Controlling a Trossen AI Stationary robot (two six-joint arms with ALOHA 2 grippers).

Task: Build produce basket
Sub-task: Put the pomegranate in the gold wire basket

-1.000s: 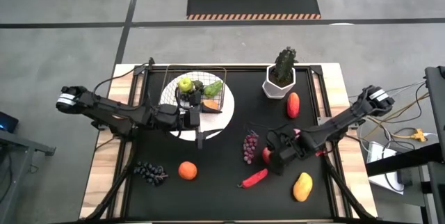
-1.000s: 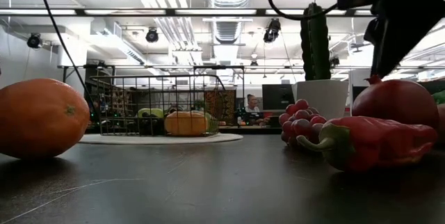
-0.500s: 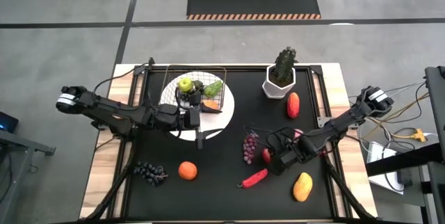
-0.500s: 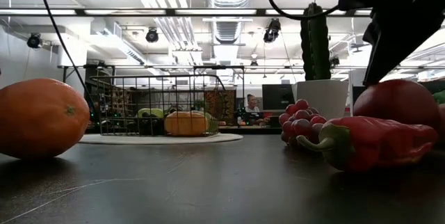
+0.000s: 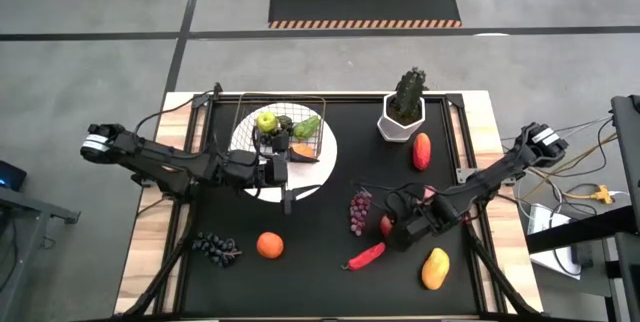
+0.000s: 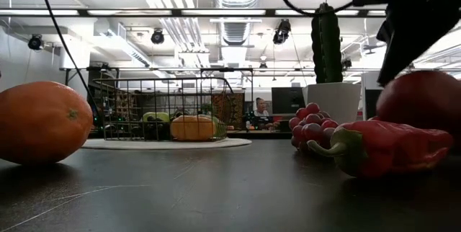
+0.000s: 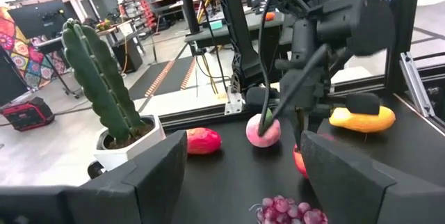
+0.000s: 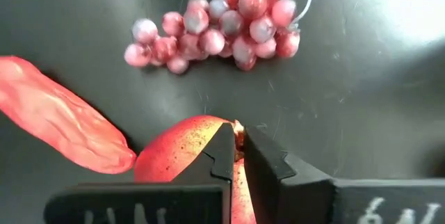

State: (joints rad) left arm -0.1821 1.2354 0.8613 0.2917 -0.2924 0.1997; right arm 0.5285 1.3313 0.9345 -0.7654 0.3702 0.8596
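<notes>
The right gripper (image 8: pixel 237 147) is positioned over the red apple (image 8: pixel 186 156), near the right middle of the table (image 5: pixel 320 272). Its fingers are brought together on the apple's thin stem, and the low view suggests the fruit is clear of the surface, though this cannot be confirmed there. A stem grip is judged to be chosen because the round body is wide and would slip between narrow fingers.

The red grape bunch (image 5: pixel 358 211) lies just beside the apple, and the red chili (image 5: pixel 366 256) lies just in front of it; neither is touched. The yellow mango (image 5: pixel 435 268) is set apart toward the table's near right corner.

The basket (image 5: pixel 281 129) stands on the round white plate (image 5: pixel 325 167) at the far left of the table. A green apple (image 5: pixel 266 120), a green pear (image 5: pixel 306 126) and an orange-coloured fruit (image 5: pixel 301 149) are already contained in it.

The left gripper (image 5: pixel 288 170) is held at the basket's near edge, fingers apart and empty, leaving the right arm's path open.

An orange (image 5: pixel 269 245) and a dark grape bunch (image 5: pixel 216 248) are left on the near left of the table, still to be collected.
</notes>
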